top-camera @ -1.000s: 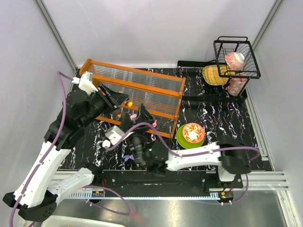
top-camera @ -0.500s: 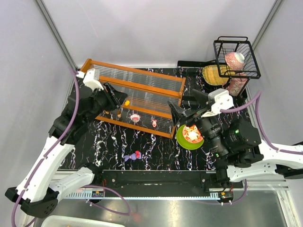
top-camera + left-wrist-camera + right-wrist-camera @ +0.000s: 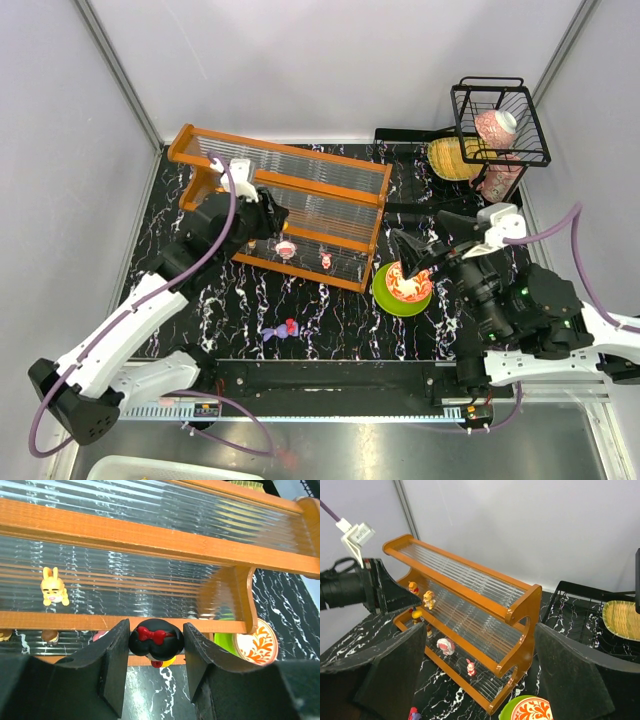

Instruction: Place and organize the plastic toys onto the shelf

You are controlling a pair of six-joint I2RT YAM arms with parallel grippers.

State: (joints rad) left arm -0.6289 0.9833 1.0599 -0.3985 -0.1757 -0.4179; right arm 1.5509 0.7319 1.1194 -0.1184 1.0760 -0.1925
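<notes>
1. The left gripper (image 3: 157, 630) has its fingers (image 3: 112, 665) about half closed on a small figurine (image 3: 152, 641) with black hair and a red bow. It holds the toy right in front of an orange front rail of the shelf (image 3: 150, 537).
2. The step looks best done by lifting the figurine over that rail and setting it upright on the ribbed panel, to the right of the yellow rabbit (image 3: 53, 586). The fingers should open slowly, since the ribs could tip it.
3. Two pink figurines (image 3: 286, 247) stand along the shelf's front edge and need a wide berth.
4. The right gripper (image 3: 415, 240) hangs wide open and empty above the green plate (image 3: 380, 287), off the shelf's right end.
5. A purple and red toy (image 3: 280, 330) lies on the table (image 3: 400, 335) near its near edge, not yet shelved.
</notes>
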